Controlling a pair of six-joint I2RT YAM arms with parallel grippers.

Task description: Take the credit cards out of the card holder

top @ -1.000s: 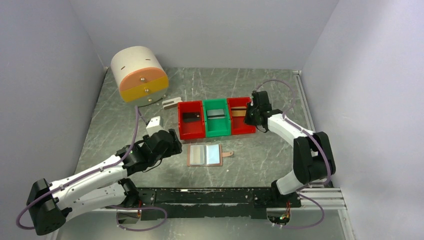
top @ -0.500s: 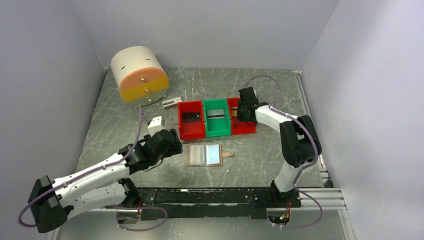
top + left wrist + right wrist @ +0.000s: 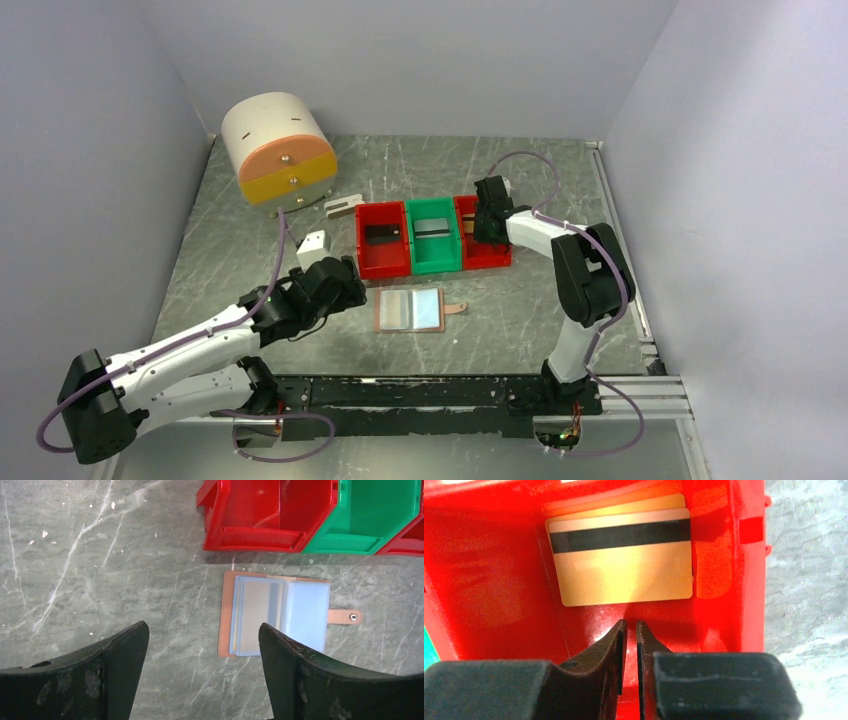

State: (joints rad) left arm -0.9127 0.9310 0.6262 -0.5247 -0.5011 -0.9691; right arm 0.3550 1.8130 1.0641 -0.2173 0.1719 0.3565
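— Right claw first: what state is it in?

— Its jaws are nearly closed, with only a thin slit between them, and nothing is gripped. It hangs over the floor of the right red bin, just in front of a gold card that lies flat, stripe side up. A second card peeks out from beneath its far edge.

— So that card looks delivered. How should the arm go on?

— I would lift straight up, clear of the bin walls, before swinging across. A sideways pull from here could nudge the cards or shift the bin. The jaws should open only once they are above the card holder.

— And the left claw?

— It is wide open and holds nothing, hovering over the bare surface just left of the holder. It seems well placed to pin the tan edge while the other arm draws a card from a pocket.

— Where does the holder lie?

— Open and flat on the surface, pockets up, just in front of the left red bin and the green bin, with a narrow gap between. Its long axis runs parallel to the row of bins, and the strap tab points toward the right arm's side.

— Are any cards left inside?

— I cannot tell, because the blue pockets are too cloudy. A black card lies in the left red bin and a grey-white card in the green one. The gold card's long axis runs across its bin.
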